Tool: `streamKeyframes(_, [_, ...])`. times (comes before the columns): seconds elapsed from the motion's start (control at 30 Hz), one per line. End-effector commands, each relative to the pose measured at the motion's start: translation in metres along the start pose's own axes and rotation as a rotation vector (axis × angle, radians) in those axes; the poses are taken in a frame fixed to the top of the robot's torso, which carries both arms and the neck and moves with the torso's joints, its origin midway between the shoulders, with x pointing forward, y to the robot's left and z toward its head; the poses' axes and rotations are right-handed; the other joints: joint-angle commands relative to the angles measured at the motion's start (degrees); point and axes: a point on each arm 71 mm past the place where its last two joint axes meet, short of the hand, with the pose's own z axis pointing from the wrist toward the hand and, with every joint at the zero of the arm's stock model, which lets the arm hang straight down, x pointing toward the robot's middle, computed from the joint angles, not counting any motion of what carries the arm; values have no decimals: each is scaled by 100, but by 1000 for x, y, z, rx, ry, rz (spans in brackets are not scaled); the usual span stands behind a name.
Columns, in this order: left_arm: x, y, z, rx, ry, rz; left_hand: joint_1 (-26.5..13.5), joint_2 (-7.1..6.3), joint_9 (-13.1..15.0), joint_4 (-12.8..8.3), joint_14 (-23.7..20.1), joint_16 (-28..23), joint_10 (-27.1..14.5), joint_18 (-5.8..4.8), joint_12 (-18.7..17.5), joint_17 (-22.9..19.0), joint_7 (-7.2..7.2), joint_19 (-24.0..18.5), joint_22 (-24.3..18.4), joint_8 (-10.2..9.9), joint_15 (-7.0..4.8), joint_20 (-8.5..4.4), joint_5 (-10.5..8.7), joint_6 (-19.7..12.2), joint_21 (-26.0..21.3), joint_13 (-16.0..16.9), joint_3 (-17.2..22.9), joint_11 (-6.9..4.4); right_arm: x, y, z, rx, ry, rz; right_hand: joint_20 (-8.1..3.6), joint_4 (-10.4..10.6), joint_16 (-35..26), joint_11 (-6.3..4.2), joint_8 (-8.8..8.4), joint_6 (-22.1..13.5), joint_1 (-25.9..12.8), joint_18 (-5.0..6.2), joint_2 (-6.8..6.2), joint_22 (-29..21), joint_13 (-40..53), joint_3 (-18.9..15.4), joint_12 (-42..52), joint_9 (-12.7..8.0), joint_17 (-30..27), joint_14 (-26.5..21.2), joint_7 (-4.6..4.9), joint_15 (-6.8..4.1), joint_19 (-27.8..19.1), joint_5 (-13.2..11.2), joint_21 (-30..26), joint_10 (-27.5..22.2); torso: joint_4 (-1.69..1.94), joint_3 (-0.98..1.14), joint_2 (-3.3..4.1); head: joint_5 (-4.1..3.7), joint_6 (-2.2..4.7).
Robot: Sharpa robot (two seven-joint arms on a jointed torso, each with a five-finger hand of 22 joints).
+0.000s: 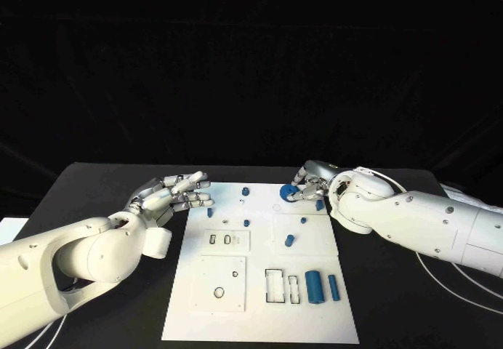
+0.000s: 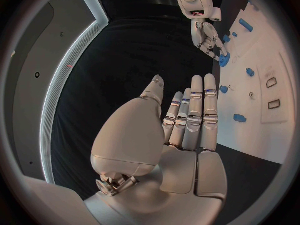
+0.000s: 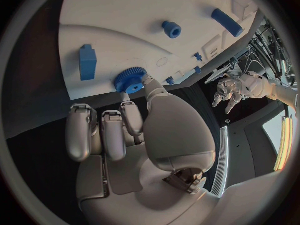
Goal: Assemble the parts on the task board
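Head view shows the white task board (image 1: 267, 291) lying in the middle of the black table (image 1: 94, 189), with the right hand (image 1: 306, 186) at its far edge, fingers pinching a blue toothed gear (image 1: 287, 193) that sits at that far edge. Right wrist view confirms the grasp: a fingertip (image 3: 149, 81) presses against the gear's rim, and a blue block (image 3: 88, 62) and a small blue ring-shaped part (image 3: 171, 29) lie apart from it on the board. Left hand (image 1: 173, 196) hovers beside the board's far left corner, released, fingers extended and holding nothing, while a blue cylinder (image 1: 313, 285) and a slimmer blue peg (image 1: 334, 287) rest near the board's front right corner.
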Motion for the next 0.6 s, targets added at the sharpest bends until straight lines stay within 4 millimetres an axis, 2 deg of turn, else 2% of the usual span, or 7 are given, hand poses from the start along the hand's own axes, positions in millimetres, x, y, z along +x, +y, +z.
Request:
streamKeyframes(0.03, [3,-1,1,4,26,-4,34,27,9,-30,-41,11,-20,47,39,5,-7,-40,7,26,10,-16,22,11,26,5,3,0,3,1,0,6,9,-7,8,35,40,-15,24,37,-54,-80,7,10,20,-5,41,5,565,396,7,20,24,4,37,1,1,-1,0,-3,-6])
streamKeyframes(0.33, [3,-1,1,1,26,-4,36,27,9,-33,-41,12,-19,47,41,8,-8,-41,8,26,9,-16,22,12,27,5,3,-1,2,7,1,-1,-25,-59,-20,-226,67,-55,94,186,435,-88,134,60,105,181,81,20,622,407,-28,-13,41,-441,62,41,1,2,0,-12,-19])
streamKeyframes(0.6, [4,0,1,-4,28,1,46,29,9,-45,-43,14,-18,49,46,14,-10,-42,10,28,7,-17,23,15,30,5,9,-2,3,10,3,4,-32,-116,-33,-332,70,-75,135,289,577,-91,162,76,131,297,86,31,633,408,-48,-28,45,-512,70,54,3,1,0,-4,-25])
